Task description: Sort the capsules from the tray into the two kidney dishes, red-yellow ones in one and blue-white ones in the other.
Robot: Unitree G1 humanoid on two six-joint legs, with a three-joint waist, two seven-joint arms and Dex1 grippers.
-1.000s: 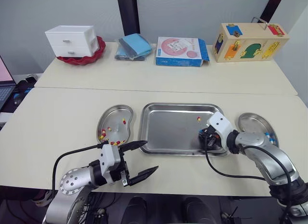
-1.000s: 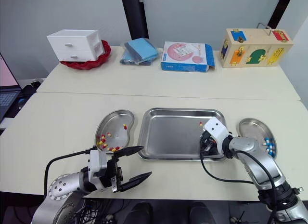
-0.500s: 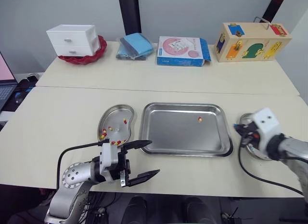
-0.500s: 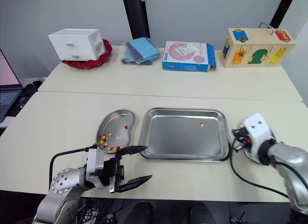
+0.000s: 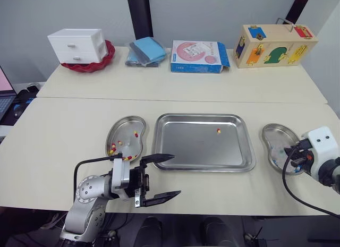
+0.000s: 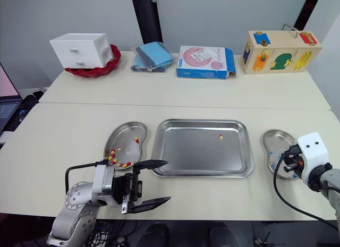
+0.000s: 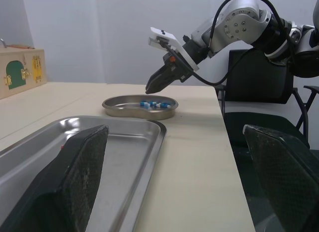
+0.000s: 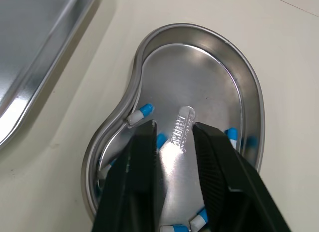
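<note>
The steel tray (image 5: 204,117) holds one red-yellow capsule (image 5: 218,131) near its far right. The left kidney dish (image 5: 126,121) contains several red-yellow capsules (image 5: 114,147). The right kidney dish (image 8: 249,87) contains several blue-white capsules (image 8: 139,112). My right gripper (image 8: 174,126) hovers just above this dish, open by a narrow gap with nothing between its fingers. My left gripper (image 5: 175,175) stands wide open and empty, low over the table in front of the tray's near left corner.
On the far table stand a white drawer unit (image 5: 77,44) on a red bowl, blue cloths (image 5: 145,49), a pink-blue box (image 5: 197,56) and a wooden toy box (image 5: 273,45). A laptop (image 5: 4,82) is at the left edge.
My right gripper has moved from the tray's right side out over the right kidney dish. The left gripper has stayed open in front of the tray.
</note>
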